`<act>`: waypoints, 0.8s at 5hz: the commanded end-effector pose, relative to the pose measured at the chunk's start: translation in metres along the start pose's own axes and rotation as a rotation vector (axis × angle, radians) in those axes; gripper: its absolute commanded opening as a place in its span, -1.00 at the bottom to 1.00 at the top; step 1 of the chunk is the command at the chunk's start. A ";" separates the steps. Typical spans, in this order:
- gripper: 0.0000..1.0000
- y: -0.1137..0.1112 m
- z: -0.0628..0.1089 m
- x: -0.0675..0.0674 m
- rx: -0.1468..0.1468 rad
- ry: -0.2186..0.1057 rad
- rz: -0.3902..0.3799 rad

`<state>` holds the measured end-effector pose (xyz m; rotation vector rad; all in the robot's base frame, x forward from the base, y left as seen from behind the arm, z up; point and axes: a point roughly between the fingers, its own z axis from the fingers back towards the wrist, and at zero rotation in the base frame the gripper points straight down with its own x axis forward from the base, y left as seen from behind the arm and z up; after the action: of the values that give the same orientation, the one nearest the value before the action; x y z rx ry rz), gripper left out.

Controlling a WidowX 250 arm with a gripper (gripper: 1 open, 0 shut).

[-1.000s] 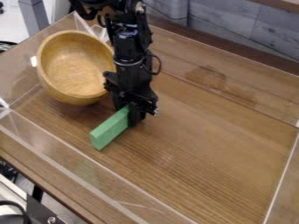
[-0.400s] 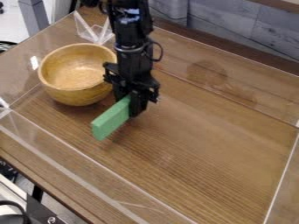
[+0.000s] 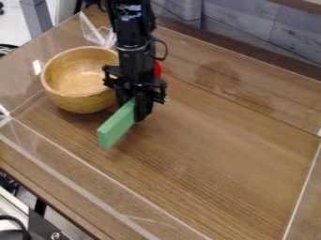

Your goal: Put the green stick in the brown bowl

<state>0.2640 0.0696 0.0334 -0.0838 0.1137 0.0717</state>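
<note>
The green stick [image 3: 118, 127] is a flat light-green bar, tilted, its upper end pinched in my gripper [image 3: 138, 108] and its lower end just off the wooden table. My gripper points straight down and is shut on the stick. The brown bowl [image 3: 78, 79] is a round, thick-walled wooden bowl standing upright just left of the gripper, its inside bare. The stick hangs right of the bowl's rim, apart from it.
A low clear plastic wall [image 3: 75, 202] runs around the wooden table [image 3: 226, 131] along its front and sides. A small red object [image 3: 160, 71] shows behind the gripper. Grey boards lie beyond the far edge.
The stick has come up off the table in my gripper and shifted slightly left toward the bowl. The bowl, tipped on its side a second ago, now sits upright.
</note>
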 end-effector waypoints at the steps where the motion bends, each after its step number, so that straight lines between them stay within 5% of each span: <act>1: -1.00 0.000 0.002 -0.002 0.001 -0.043 0.052; 2: -1.00 -0.003 -0.007 -0.012 -0.004 -0.038 0.099; 4: -1.00 0.012 0.060 0.001 -0.055 -0.091 0.072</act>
<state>0.2638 0.0852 0.0744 -0.1486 0.0860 0.1647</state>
